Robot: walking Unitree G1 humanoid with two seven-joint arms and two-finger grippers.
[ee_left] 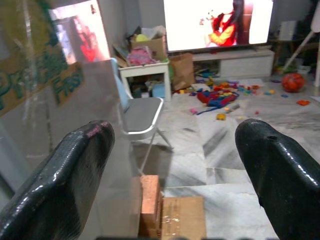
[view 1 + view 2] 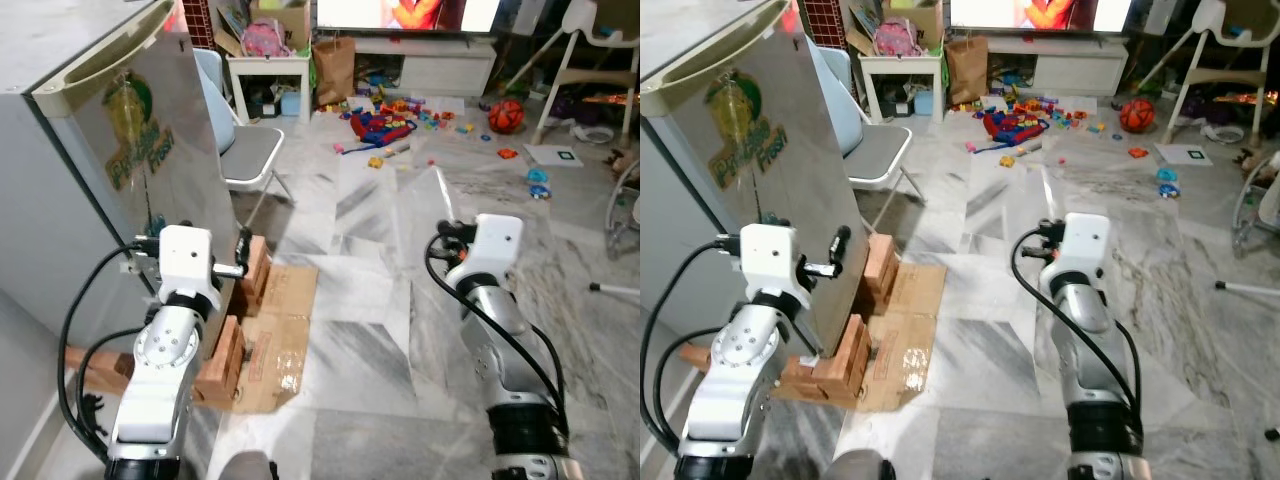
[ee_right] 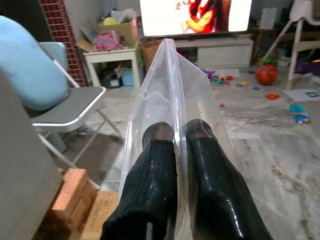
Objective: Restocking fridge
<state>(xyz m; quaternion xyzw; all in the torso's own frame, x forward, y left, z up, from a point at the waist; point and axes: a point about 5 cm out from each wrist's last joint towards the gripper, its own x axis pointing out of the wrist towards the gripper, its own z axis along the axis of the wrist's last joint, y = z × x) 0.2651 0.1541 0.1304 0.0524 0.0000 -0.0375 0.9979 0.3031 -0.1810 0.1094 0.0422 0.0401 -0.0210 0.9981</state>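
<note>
Fridge-bound clear, floppy plastic bag [image 3: 172, 100], apparently light and slippery, hangs pinched at its edge in right pincer [image 3: 182, 137] over open marble floor; left pincer [image 1: 175, 150] gapes wide, empty.

Even, fairly bright indoor light fills the room. The television screen [image 1: 215, 22] glares white, nearly blown out. The marble floor [image 2: 400, 330] carries soft sheen and faint shadows. In the left wrist view the 2 near black fingers [image 1: 65, 175] look soft and unfocused.
</note>
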